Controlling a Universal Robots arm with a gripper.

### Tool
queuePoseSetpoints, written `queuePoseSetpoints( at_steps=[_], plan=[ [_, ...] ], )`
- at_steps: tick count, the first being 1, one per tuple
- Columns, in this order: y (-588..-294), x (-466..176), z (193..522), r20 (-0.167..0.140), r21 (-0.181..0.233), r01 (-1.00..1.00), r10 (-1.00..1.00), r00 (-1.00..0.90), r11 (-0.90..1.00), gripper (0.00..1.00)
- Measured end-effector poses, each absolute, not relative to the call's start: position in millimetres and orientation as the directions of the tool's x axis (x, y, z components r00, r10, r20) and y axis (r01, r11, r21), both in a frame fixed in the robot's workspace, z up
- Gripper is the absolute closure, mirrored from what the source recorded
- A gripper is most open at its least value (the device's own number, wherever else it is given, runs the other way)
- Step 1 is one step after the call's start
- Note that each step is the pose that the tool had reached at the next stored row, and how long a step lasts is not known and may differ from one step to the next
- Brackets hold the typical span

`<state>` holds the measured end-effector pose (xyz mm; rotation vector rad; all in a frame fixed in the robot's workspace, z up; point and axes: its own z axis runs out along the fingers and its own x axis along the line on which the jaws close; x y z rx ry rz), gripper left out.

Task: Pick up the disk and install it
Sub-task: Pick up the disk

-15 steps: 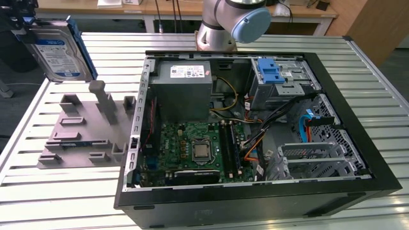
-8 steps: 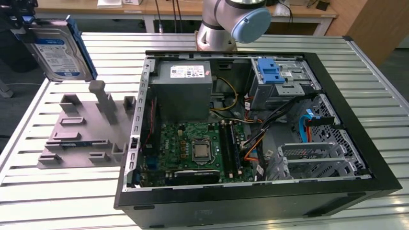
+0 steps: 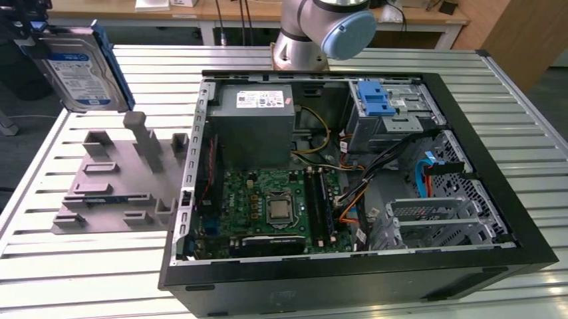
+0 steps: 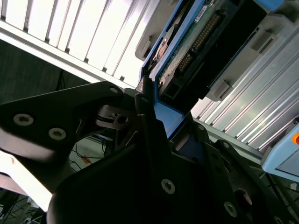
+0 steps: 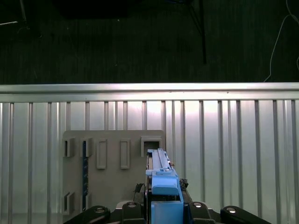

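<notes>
The disk (image 3: 82, 68), a silver hard drive with a white-and-blue label and a blue rail frame, hangs upright in the air at the exterior view's far left. It is above the grey holder plate (image 3: 116, 179) and clear of it. My gripper (image 3: 34, 32) is shut on the disk's upper end. In the first wrist view the disk (image 5: 160, 169) shows edge-on, pointing down over the holder plate (image 5: 112, 172), with the gripper (image 5: 163, 207) clamped on its blue frame. The second wrist view shows the disk's (image 4: 196, 42) connector side and the gripper (image 4: 156, 116) around the blue rail.
An open black computer case (image 3: 188, 166) lies on the slatted metal table (image 3: 89, 279). Inside are a grey power supply (image 3: 253, 123), a motherboard (image 3: 275, 206) and a drive bay with a blue latch (image 3: 377, 100). The arm's base (image 3: 315, 33) stands behind the case.
</notes>
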<state>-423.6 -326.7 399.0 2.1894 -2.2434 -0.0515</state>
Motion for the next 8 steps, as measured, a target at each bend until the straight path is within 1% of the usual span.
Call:
queuePoseSetpoints(
  at_steps=[8],
  plan=[
    [-326.7, -423.6, 401.1, -0.018, 0.028, -0.999, -1.000, -0.025, 0.024, 0.64]
  ],
)
